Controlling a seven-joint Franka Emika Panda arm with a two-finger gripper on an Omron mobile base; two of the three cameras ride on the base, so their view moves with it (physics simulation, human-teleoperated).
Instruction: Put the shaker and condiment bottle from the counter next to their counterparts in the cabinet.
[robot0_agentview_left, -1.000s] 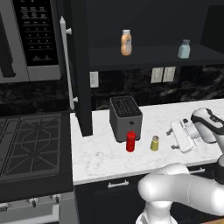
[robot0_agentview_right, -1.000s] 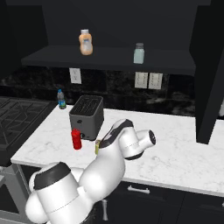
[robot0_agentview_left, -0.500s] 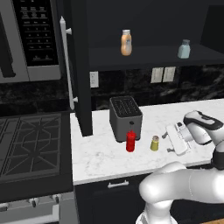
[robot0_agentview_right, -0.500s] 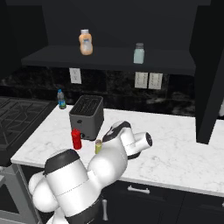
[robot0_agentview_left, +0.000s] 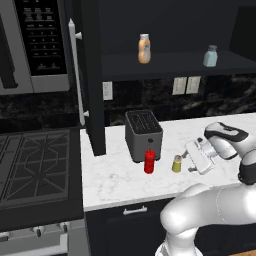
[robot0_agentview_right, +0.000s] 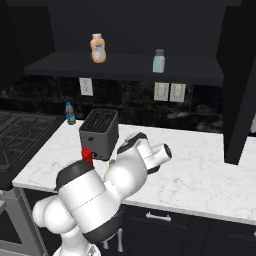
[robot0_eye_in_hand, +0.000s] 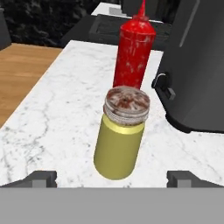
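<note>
While the claw (robot0_agentview_left: 188, 161) gapes, the shaker (robot0_eye_in_hand: 120, 133) stands free.

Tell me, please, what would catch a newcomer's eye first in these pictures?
Probably the small yellow cylindrical shaker with a grey cap, filling the hand view, with the red squeeze bottle right behind it on the white marble counter. The open claw points at the shaker beside the dark toaster.
</note>
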